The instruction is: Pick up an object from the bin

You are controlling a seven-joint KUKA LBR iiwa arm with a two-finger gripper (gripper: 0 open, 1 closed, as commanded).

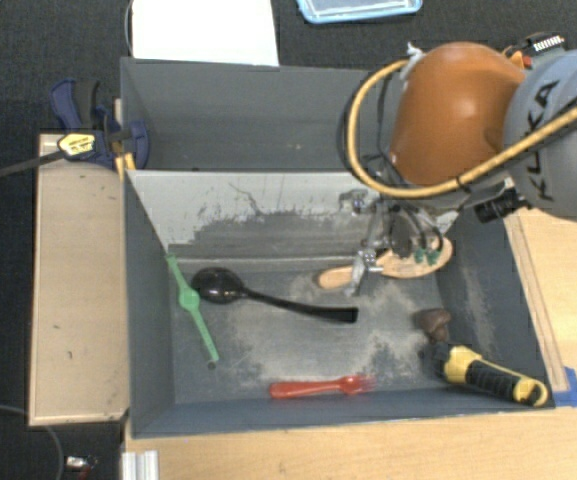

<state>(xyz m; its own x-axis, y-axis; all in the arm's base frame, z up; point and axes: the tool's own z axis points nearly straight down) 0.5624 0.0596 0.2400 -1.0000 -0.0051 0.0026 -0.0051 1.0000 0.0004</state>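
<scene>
My gripper [366,266] hangs below the orange cover, low over the back right part of the bin floor. Directly under it lies a flat tan wooden piece [334,278], whose wider end with small coloured marks [426,258] reaches to the right. I cannot see whether the gripper touches it. A black spoon [220,286] lies just in front and to the left, its handle end [340,314] close below the gripper.
A green stick [192,308] lies slanted by the left wall. Along the front wall rests a red plastic utensil [320,388]. A tool with a yellow-and-black handle [490,376] and brown head [431,320] occupies the front right corner. The arm covers the back right.
</scene>
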